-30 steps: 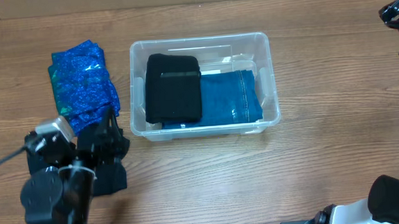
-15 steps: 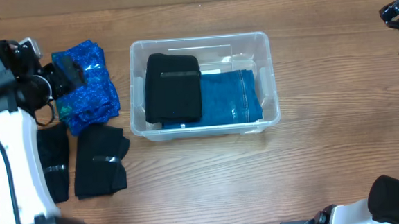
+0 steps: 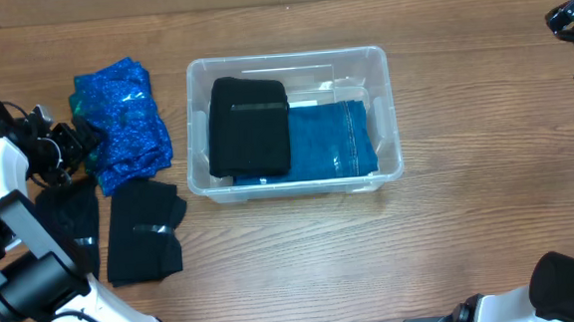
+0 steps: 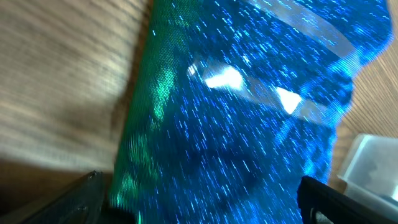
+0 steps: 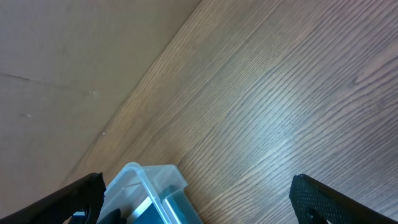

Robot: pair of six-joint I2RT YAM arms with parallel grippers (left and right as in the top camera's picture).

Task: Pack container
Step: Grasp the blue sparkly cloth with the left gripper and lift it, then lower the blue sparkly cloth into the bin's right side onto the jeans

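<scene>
I am holding my left fingers [image 3: 78, 142] wide apart at the sparkly blue garment [image 3: 122, 111], gripping nothing; I should be pinching through the whole fold. My right fingers [image 3: 570, 14] are hanging open, empty. The container [image 3: 286, 57] is sitting mid counter [image 3: 373, 266], mouth up, long axis running left-right.

One container [image 3: 392, 95], five folded garments [image 3: 250, 128]

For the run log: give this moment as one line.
left gripper open at blue cloth | right gripper open, far right | container holds black cloth, denim | three loose cloths on table
</scene>
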